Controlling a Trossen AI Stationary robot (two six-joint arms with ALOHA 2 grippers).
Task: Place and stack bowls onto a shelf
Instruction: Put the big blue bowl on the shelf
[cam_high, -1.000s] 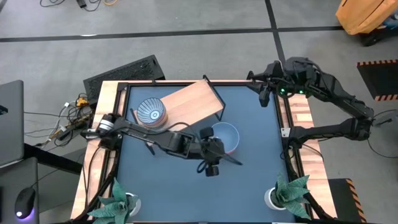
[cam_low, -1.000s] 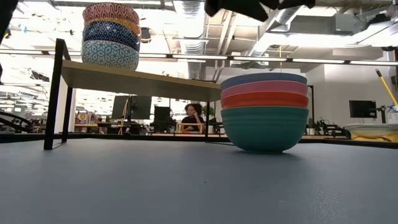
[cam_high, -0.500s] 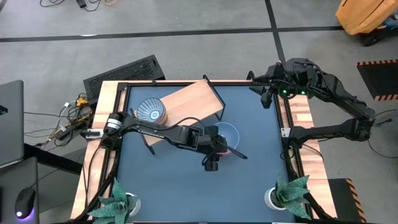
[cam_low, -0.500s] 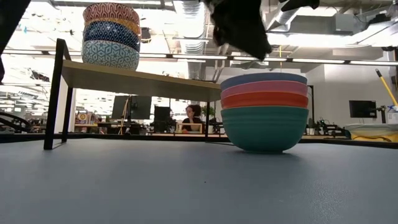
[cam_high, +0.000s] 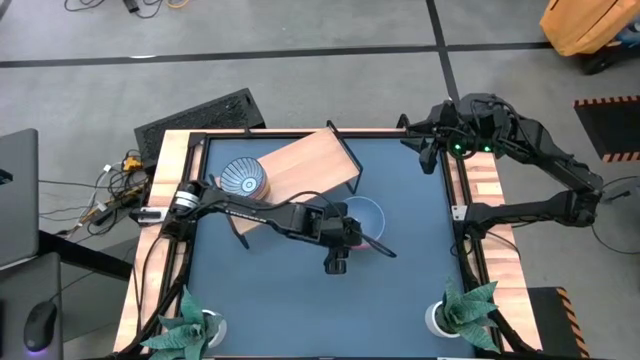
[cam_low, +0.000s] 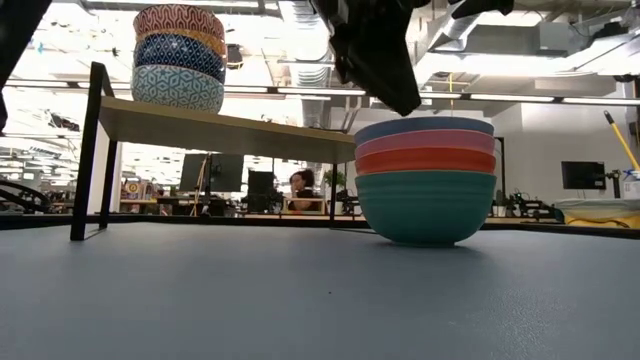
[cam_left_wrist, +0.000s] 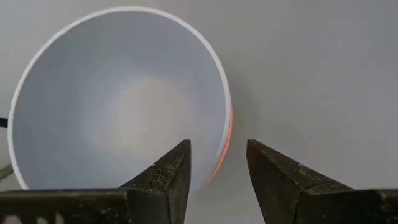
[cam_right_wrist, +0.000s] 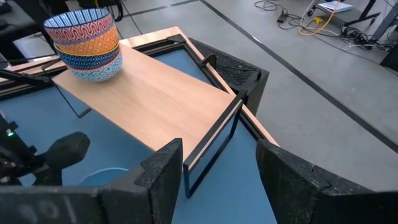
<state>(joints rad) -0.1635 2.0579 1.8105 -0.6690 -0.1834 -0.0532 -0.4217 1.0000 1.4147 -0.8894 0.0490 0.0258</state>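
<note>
The shelf (cam_high: 300, 163) had free board from its centre toward three o'clock; a stack of patterned bowls (cam_high: 243, 180) blocked its nine o'clock end. The left gripper (cam_high: 352, 236) hung open over the plain stacked bowls (cam_low: 425, 178), one finger either side of the rim at seven o'clock. Tabletop (cam_high: 400, 300) toward six o'clock lay open.

Dark blue counter (cam_high: 290, 290), pale wood shelf (cam_high: 310, 165). On it, bowls (cam_right_wrist: 84, 46) in red swirls, orange, blue, teal lattice. Plain stack (cam_low: 425, 180): blue, pink, red, green at bottom.

The shelf (cam_right_wrist: 155, 93) is pale matt wood on thin black metal legs. Beside it, the stacked bowls (cam_low: 425, 180) look smooth and matt. The worktop (cam_low: 300, 300) is finely grained.
</note>
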